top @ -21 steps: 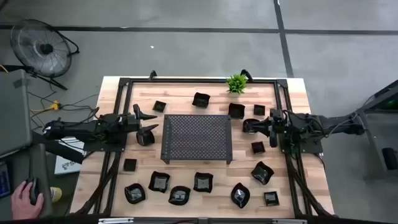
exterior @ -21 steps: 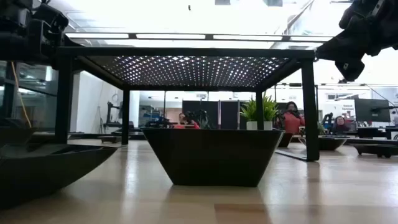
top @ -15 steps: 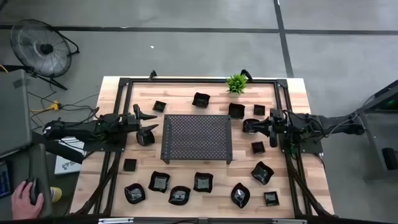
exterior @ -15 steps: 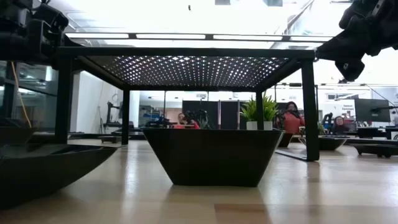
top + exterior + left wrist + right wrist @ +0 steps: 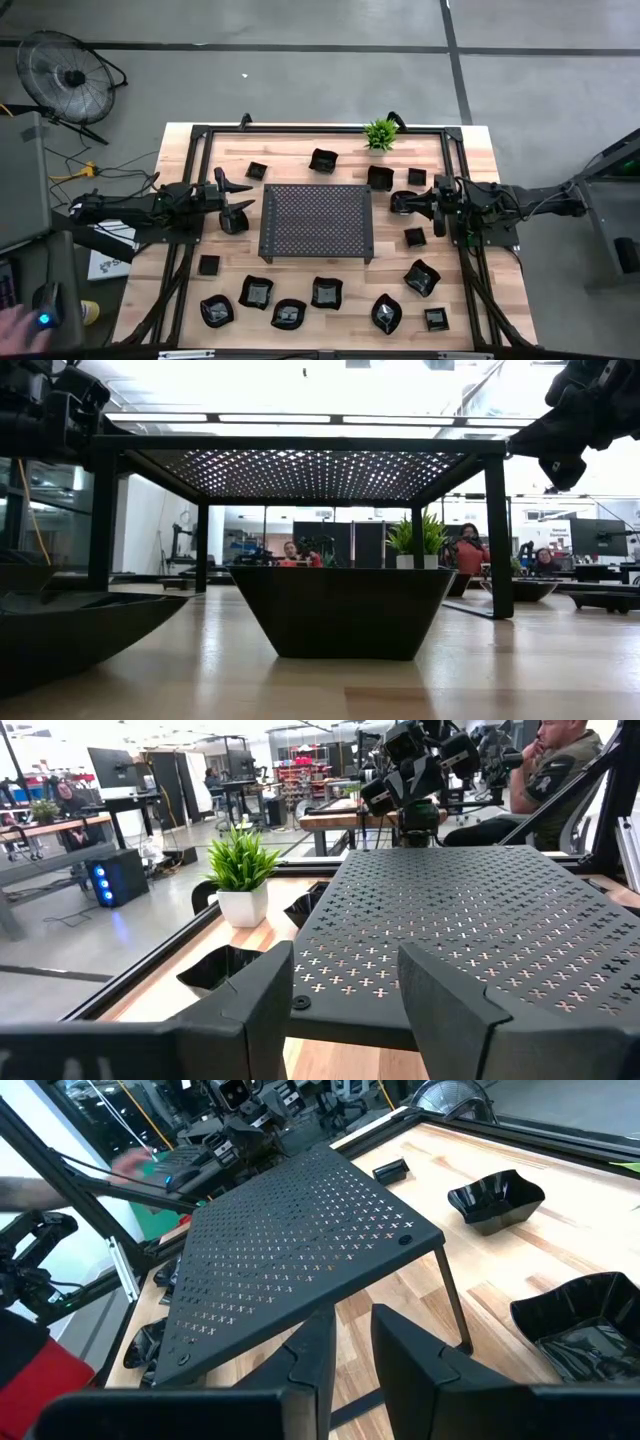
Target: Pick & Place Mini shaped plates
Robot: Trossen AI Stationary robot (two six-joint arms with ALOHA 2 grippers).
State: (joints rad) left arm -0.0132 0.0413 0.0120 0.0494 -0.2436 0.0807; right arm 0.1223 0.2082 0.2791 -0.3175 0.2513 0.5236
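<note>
My left claw point(image 5: 236, 200) hangs just beside the left edge of the perforated tray point(image 5: 317, 222), fingers apart and holding nothing; my right claw point(image 5: 400, 203) sits off the tray's right edge, fingers apparently parted with a narrow gap, also empty. The mini shaped plates point(image 5: 288, 315) lie scattered on the tabletop point(image 5: 300, 139) around the tray, most along the near edge, none on it.
</note>
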